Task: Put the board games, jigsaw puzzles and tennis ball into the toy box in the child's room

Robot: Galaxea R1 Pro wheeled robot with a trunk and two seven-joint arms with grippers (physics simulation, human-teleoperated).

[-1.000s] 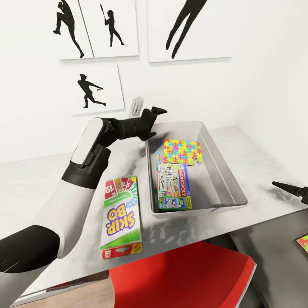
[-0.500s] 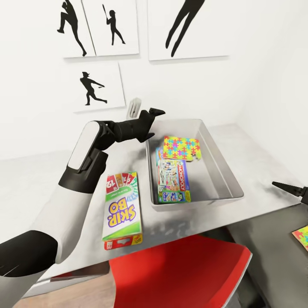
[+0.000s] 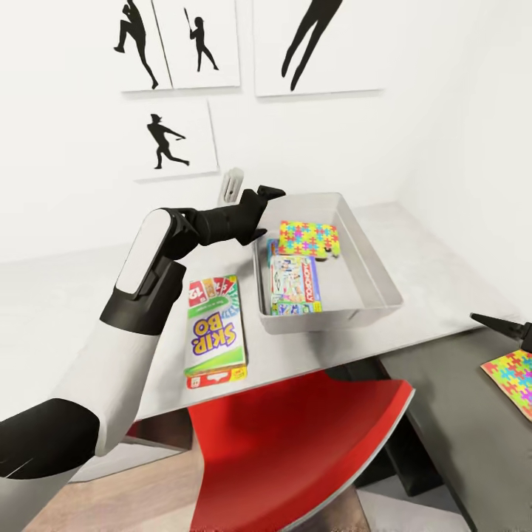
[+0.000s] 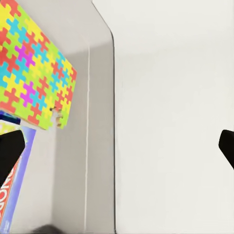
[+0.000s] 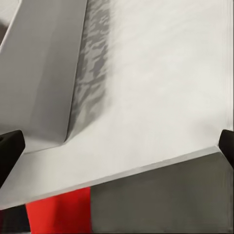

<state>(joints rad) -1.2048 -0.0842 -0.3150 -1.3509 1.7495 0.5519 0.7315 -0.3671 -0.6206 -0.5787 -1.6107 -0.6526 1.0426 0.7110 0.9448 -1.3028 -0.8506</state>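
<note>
The grey toy box point(image 3: 373, 277) stands on the white table point(image 3: 428, 258). In it lie a colourful jigsaw puzzle point(image 3: 309, 238) and a Monopoly board game point(image 3: 295, 284). A Skip-Bo board game point(image 3: 216, 332) lies on the table left of the box. My left gripper point(image 3: 260, 196) hovers open and empty over the box's far left corner; the left wrist view looks down on the puzzle point(image 4: 34, 83) and the box wall point(image 4: 100, 146). My right gripper point(image 3: 502, 325) is open and empty off the table's right edge. A second jigsaw puzzle point(image 3: 513, 373) lies on a dark surface at the right.
A red chair point(image 3: 295, 443) is tucked under the table's front edge. Framed black silhouette pictures point(image 3: 177, 137) hang on the white wall behind. The right wrist view shows the table top point(image 5: 161, 97) and the box's outer wall point(image 5: 39, 73).
The whole head view has shifted: the camera has drawn back and tipped down, showing more of the chair and the second puzzle. Both grippers stay open and empty.
</note>
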